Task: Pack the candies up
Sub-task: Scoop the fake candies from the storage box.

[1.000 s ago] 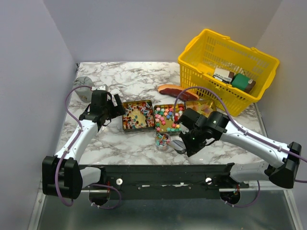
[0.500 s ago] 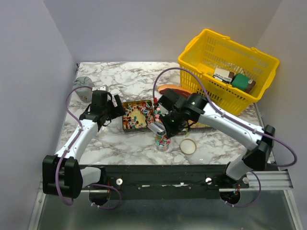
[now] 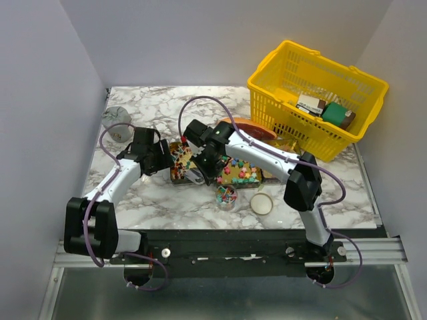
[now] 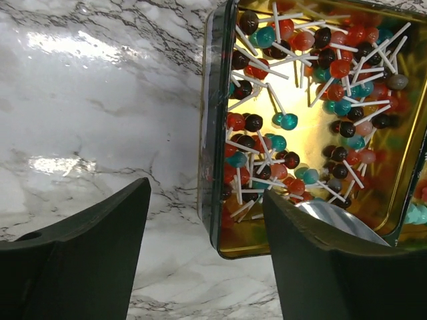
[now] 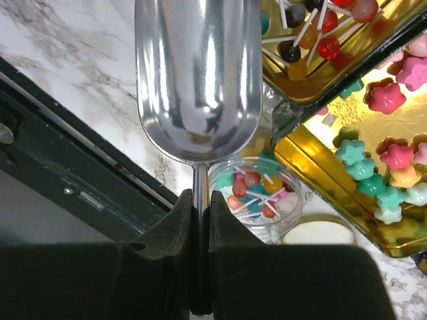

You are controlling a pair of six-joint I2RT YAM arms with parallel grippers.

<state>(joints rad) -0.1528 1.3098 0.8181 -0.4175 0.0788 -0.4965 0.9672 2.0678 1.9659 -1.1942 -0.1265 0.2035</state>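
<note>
Jar (image 5: 257, 193) standing nearest rail, holding mixed candies (image 5: 248, 180); lid (image 5: 319, 231) lying just beside it. Right gripper (image 5: 200, 203) clamping scoop (image 5: 197, 73) by handle, bowl empty, hanging at near corner of left tin (image 4: 211, 133). Left gripper (image 4: 205, 213) hovering at that tin's left side, jaws spread, gripping nothing. Lollipops (image 4: 293, 100) lying in left tin; star sweets (image 5: 393, 157) lying in middle tin (image 5: 319, 159). Farther back, reddish slab (image 3: 252, 127) and yellow basket (image 3: 280, 70) sitting.
</note>
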